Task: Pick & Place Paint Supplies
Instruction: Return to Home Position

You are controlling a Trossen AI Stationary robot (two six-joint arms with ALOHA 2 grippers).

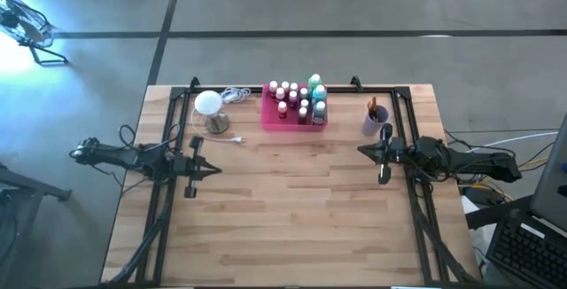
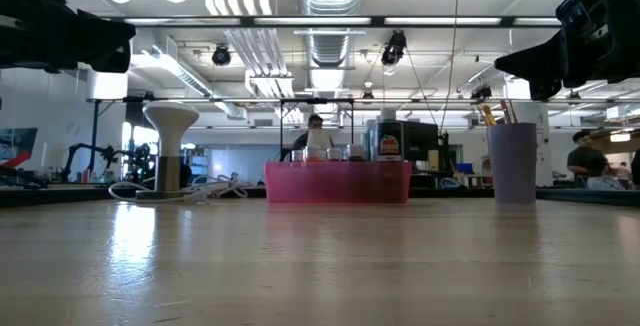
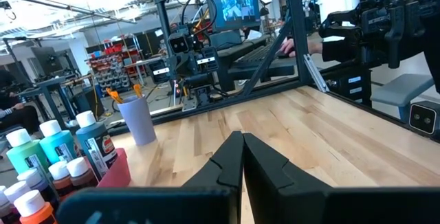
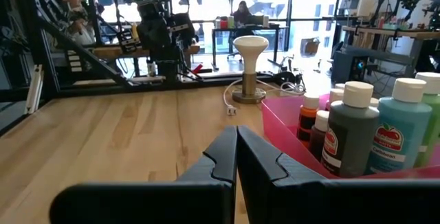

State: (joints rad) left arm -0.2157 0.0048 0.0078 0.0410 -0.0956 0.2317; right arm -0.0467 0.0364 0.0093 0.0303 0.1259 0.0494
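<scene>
Wooden table: a white globe lamp stands upright at the far left, its white cord coiled just beside it on the side toward a pink tray, which sits at the far middle. A lavender cup stands upright near the far right, well apart from the tray. Off the table, a keyboard lies at the near right, and in the room beyond one person sits behind the tray and another at the right.
</scene>
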